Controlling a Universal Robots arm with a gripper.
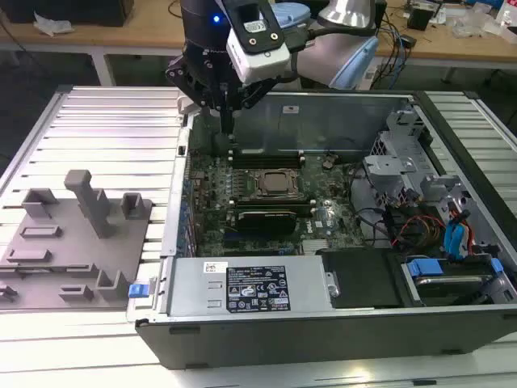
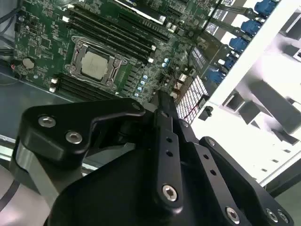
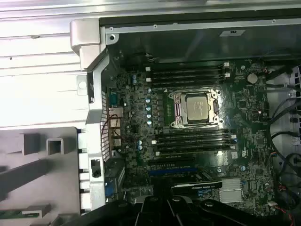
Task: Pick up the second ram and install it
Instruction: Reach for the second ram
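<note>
Pickup looks unstarted: the gripper (image 1: 227,128), jaws pressed together and empty, hangs over the motherboard's (image 1: 207,191) far corner; the second ram (image 3: 22,213) seems to lie in the grey fixture (image 1: 77,252) on the exterior view's left, so grasping needs spread jaws.

Bright even light, desk (image 3: 42,70) beside the jaws glaring white in both wrist views, board (image 3: 197,141) below the jaws dimmer, case wall (image 3: 188,42) beyond them shadowed, blue lamp (image 1: 215,19) glowing above them.

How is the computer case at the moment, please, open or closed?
Open: the computer case has no side cover, and the motherboard with its CPU socket lies exposed.
</note>
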